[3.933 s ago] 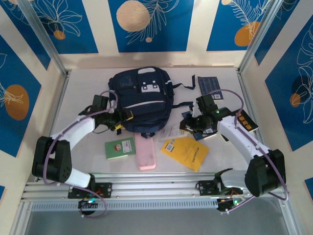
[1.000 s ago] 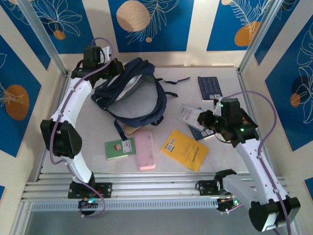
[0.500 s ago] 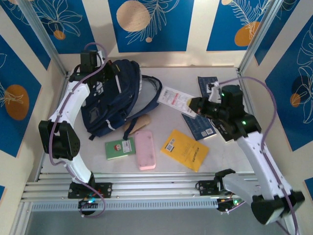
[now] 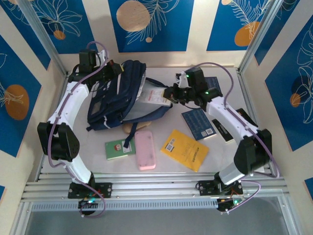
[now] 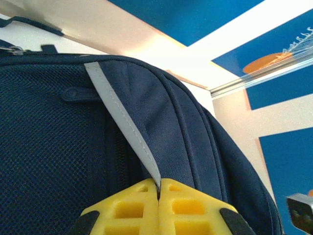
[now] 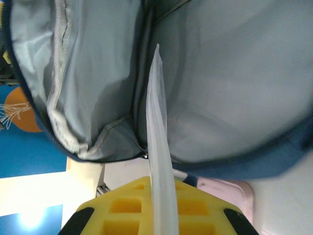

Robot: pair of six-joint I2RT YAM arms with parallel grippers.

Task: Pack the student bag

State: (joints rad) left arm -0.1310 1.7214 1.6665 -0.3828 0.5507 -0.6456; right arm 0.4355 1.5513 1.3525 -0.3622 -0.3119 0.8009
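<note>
The student bag [image 4: 113, 100], navy with pale grey trim, is propped up at the back left, its mouth gaping toward the right. My left gripper [image 4: 111, 70] is shut on a pale grey strip [image 5: 124, 125] at the bag's top; in the left wrist view the yellow fingers [image 5: 159, 188] pinch that strip. My right gripper [image 4: 172, 93] is shut on a thin white and red packet [image 4: 157, 96], which reaches into the bag's mouth. In the right wrist view the packet [image 6: 159, 122] stands edge-on before the bag's pale grey lining [image 6: 234, 83].
On the table in front of the bag lie a green booklet [image 4: 119, 148], a pink case [image 4: 145, 149], a yellow book [image 4: 185, 149] and a tan object [image 4: 129, 128]. A blue book [image 4: 199, 122] and a black item [image 4: 225, 130] lie under the right arm.
My right arm has swung left and carried the packet from mid-table into the bag's mouth. The bag has opened wider toward the right, now held by my left gripper.
</note>
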